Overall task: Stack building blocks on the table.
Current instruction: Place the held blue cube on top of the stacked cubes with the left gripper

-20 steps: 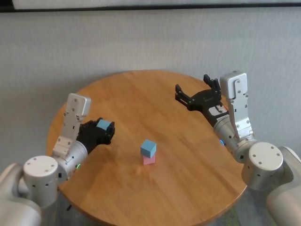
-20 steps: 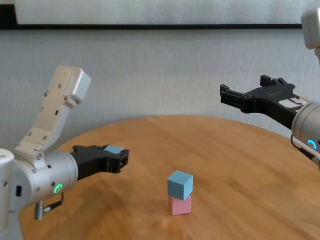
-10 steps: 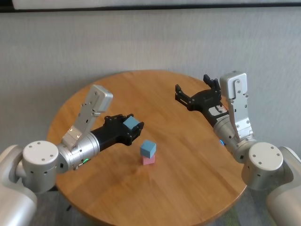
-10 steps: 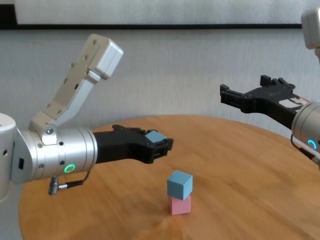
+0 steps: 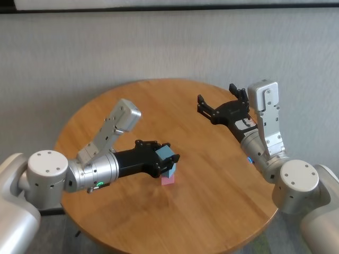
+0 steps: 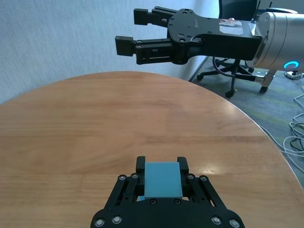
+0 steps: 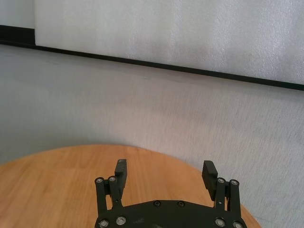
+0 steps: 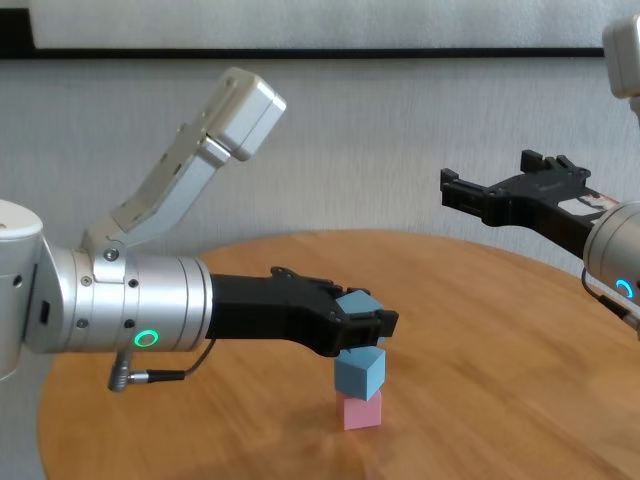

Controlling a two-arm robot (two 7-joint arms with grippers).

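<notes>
A: Where is your left gripper right now?

B: You have it out over the middle of the table, its fingers clamped on a light blue block. In the chest view that block sits directly above the small stack.

A: And the stack itself?

B: You see a pink block flat on the wood near the table's centre, with a second light blue block resting on top of it, turned a little out of line with the pink one. From the chest view I cannot tell whether the held block touches the one beneath; the gap, if any, is hidden by the fingers.

A: What about the other arm?

B: Your right gripper hangs in the air over the far right part of the table, well apart from the stack. Its fingers stand wide apart with nothing between them, as the right wrist view shows plainly.
</notes>
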